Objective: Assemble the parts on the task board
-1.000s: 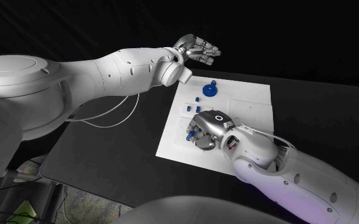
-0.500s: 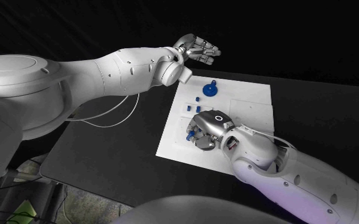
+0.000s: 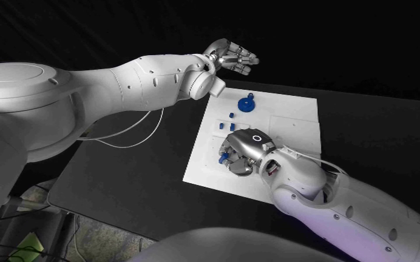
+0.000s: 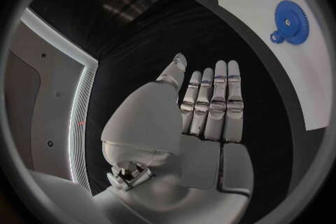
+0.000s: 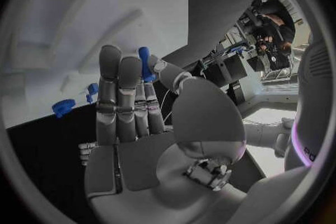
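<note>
Little has shifted: right hand (image 3: pixel 240 151) stays palm-down over the task board (image 3: pixel 293 124), pinching a small blue part (image 5: pixel 144 61) between thumb and finger. Left hand (image 3: pixel 232 56) remains raised beyond the board's far edge, fingers extended, empty. Blue gear (image 3: pixel 247 104) lies on the board.

Task board (image 3: pixel 297 116): white plate, plain, with faint pale outlines of recesses. Table (image 3: pixel 122 177): black, unpatterned. Gear (image 3: pixel 247 105): bright blue, toothed rim, lighter spot at its centre in the left wrist view (image 4: pixel 290 14). Small parts (image 3: pixel 226 127): blue, same shade as the gear. Part at the right fingertips (image 5: pixel 144 61): blue. Left hand (image 3: pixel 232 57): silver with darker bands across the fingers. Right hand (image 3: pixel 243 151): silver-grey, a white ring mark on its back. Arms (image 3: pixel 131 86): white. Cable (image 3: pixel 140 137): white.
</note>
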### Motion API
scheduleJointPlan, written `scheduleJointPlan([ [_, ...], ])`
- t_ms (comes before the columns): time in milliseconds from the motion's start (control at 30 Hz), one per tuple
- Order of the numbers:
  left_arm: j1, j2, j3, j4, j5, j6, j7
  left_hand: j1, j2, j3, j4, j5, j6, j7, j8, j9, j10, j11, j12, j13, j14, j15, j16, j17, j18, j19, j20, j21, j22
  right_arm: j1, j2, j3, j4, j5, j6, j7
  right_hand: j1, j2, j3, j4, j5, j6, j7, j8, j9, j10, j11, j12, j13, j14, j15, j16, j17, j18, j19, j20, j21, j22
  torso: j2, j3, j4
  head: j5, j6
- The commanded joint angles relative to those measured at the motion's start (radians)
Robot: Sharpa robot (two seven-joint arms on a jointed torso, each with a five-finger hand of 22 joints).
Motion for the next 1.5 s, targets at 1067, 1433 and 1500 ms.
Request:
scheduleJointPlan([
  [1067, 0.0, 0.006, 0.001, -0.002, -0.004, 0.015, 0.0, -0.005, 0.008, -0.001, -0.005, -0.001, -0.007, -0.001, -0.003, -0.001, -0.008, 0.0, -0.001, 0.0, -0.005, 0.002, -0.004, -0.001, -0.011, -0.003, 0.005, 0.005, -0.003, 0.005, 0.03, -0.002, -0.001, -0.043, 0.095, -0.023, 0.002, 0.008, -0.002, -0.001, 0.004, 0.02, -0.012, 0.005, 0.003, 0.004, 0.003, 0.006, 0.0, 0.0, -0.008, -0.003, 0.001, 0.017, 0.024, -0.004, -0.011, 0.009, 0.0, -0.0004, 0.0005, -0.002, -0.004],
  [1433, 0.0, 0.006, 0.001, -0.001, -0.004, 0.017, -0.002, -0.005, 0.01, -0.002, -0.003, -0.001, -0.006, -0.001, -0.003, -0.001, -0.008, 0.0, -0.001, 0.0, -0.005, 0.002, -0.004, -0.001, -0.011, -0.003, 0.005, 0.006, -0.004, 0.009, 0.042, -0.005, -0.011, -0.031, 0.134, -0.046, -0.003, -0.013, -0.107, 0.004, 0.057, -0.02, -0.004, 0.003, -0.01, -0.043, 0.016, 0.006, -0.001, -0.005, 0.002, -0.016, -0.007, 0.017, 0.016, 0.005, -0.029, 0.004, 0.0, -0.0007, -0.0002, -0.001, -0.003],
  [1500, 0.0, 0.006, 0.001, -0.001, -0.004, 0.017, -0.002, -0.005, 0.01, -0.002, -0.003, -0.001, -0.006, -0.001, -0.003, -0.001, -0.008, 0.0, -0.001, 0.0, -0.005, 0.002, -0.004, -0.001, -0.011, -0.003, 0.005, 0.006, -0.004, 0.009, 0.042, -0.006, -0.012, -0.029, 0.134, -0.051, -0.005, -0.027, -0.119, 0.003, 0.061, -0.038, 0.0, 0.003, -0.013, -0.057, 0.021, 0.006, -0.001, -0.007, 0.005, -0.017, -0.009, 0.019, 0.015, 0.008, -0.034, 0.002, 0.0, -0.0005, 0.0001, -0.001, -0.003],
])
